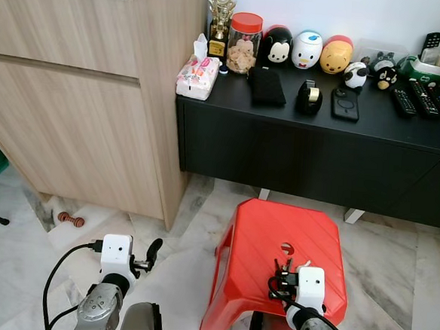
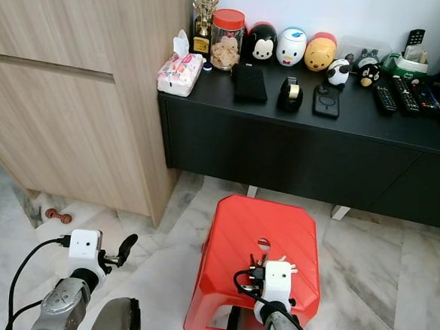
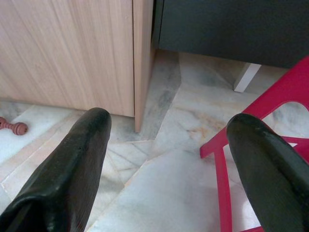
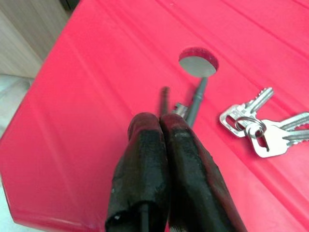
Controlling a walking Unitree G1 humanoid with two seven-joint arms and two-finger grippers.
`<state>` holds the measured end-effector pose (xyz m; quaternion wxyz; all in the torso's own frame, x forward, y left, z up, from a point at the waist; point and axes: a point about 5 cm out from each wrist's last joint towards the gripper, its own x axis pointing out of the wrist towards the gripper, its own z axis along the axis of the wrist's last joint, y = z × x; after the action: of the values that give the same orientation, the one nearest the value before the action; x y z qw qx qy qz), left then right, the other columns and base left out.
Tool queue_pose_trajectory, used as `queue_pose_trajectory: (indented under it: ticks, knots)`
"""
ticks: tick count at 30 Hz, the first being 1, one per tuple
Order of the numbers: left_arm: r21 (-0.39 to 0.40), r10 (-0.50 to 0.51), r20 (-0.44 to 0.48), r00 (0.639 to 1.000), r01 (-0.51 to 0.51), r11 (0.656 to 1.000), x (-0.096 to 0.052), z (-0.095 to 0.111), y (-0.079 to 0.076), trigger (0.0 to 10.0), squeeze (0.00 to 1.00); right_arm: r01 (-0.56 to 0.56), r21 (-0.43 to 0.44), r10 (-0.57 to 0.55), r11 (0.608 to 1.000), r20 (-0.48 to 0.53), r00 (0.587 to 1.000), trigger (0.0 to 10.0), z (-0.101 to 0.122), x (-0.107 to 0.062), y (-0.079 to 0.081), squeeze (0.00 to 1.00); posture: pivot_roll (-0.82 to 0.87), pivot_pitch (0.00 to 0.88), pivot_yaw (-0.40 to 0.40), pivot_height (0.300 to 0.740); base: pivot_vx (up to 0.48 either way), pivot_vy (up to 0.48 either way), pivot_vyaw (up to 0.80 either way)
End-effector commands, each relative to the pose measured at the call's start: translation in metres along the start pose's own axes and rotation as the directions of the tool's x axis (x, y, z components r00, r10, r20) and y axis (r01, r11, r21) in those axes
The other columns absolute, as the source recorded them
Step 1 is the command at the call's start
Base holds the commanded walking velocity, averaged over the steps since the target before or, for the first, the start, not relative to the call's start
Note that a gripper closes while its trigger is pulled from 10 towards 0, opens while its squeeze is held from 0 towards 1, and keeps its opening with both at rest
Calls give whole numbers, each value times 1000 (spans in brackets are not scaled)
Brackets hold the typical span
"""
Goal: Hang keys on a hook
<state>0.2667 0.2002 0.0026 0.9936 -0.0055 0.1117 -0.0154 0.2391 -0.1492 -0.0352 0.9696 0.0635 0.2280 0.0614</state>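
Observation:
A bunch of keys (image 4: 260,128) lies on the red plastic stool (image 1: 264,228), beside the round hole (image 4: 198,62) in its seat. Its silver keys rest flat on the red top. Two dark key shafts (image 4: 197,99) stick out from between the fingertips of my right gripper (image 4: 161,121), which is shut over them low on the seat. From the head camera, the right gripper (image 1: 284,279) sits at the stool's near edge with the keys (image 1: 283,266) just ahead of it. My left gripper (image 3: 169,130) is open, held over the marble floor left of the stool.
A low black cabinet (image 1: 319,157) stands behind the stool, carrying toys, a jar (image 1: 244,42), a tissue pack and remotes. A tall wooden cabinet (image 1: 81,102) is on the left. A small wooden object (image 1: 70,219) lies on the floor by its base.

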Motion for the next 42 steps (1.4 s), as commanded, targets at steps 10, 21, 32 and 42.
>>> queue_pose_trajectory:
  ticks: [10, 21, 32, 42]
  knots:
    - [-3, 2, -47, 999, -2, 1000, -3, -8, -1, 10000, 0, 16, 36, -21, 999, 161, 987, 0, 25, 4, -1, 0, 102, 117, -64, 594, 0, 0, 0]
    - [-2, 4, -47, 999, -4, 1000, -3, -8, -1, 10000, 0, 43, -72, -9, 997, 418, 908, 0, 76, 3, -1, 0, 101, 117, -64, 594, 0, 0, 0]
    - [-5, 2, -47, 999, -2, 1000, -3, -8, -1, 10000, 0, 326, -295, -55, 898, 662, 748, 0, 133, -16, -6, 0, 99, 113, -63, 594, 0, 0, 0]
    - [-5, 3, -48, 999, -4, 1000, -2, -8, -2, 10000, 0, 226, -42, -171, 973, 523, 835, 1020, 132, 2, -8, 0, 102, 115, -65, 594, 0, 0, 0]
